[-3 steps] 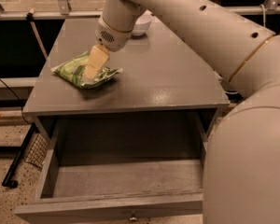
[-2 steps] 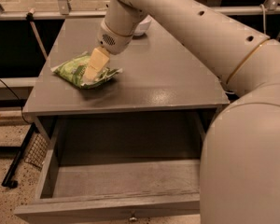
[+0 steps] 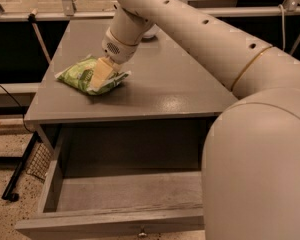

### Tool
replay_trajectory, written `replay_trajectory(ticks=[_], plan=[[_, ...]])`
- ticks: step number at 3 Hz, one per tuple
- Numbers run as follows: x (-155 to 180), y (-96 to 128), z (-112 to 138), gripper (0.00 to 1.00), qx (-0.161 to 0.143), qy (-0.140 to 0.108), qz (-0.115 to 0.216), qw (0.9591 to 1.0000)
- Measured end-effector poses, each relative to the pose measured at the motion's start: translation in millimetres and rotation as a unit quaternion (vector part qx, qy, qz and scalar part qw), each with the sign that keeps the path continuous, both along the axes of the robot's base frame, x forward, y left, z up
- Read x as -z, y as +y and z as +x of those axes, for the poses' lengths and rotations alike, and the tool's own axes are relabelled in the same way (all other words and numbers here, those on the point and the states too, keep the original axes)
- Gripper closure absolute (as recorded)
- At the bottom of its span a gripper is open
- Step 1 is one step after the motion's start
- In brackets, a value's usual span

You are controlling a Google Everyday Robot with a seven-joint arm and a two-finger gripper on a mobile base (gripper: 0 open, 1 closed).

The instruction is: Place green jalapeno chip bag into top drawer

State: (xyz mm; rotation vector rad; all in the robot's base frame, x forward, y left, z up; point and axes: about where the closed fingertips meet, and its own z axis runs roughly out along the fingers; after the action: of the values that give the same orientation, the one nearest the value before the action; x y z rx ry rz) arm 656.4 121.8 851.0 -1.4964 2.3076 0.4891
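Green jalapeno chip bag (image 3: 78,74): one, under jaws; top drawer (image 3: 90,223): one, open.

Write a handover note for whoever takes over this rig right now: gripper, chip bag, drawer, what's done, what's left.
Gripper: down on the green jalapeno chip bag; a firm grasp cannot be confirmed.
Bag: lying on the left part of the table, not lifted.
Top drawer: pulled open below the tabletop; the visible part holds nothing.
Done: drawer open, gripper at the bag.
Left: secure the bag, lift it, carry it over the drawer, release it inside.
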Motion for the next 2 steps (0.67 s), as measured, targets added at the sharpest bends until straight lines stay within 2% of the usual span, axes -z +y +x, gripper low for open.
replay_trajectory(ticks=[1, 2], plan=[[6.0, 2.7, 0.1, 0.57, -0.001, 0.007, 0.0, 1.0], [-10.8, 5.7, -14.6, 0.88, -0.033, -0.007, 0.028, 0.999]])
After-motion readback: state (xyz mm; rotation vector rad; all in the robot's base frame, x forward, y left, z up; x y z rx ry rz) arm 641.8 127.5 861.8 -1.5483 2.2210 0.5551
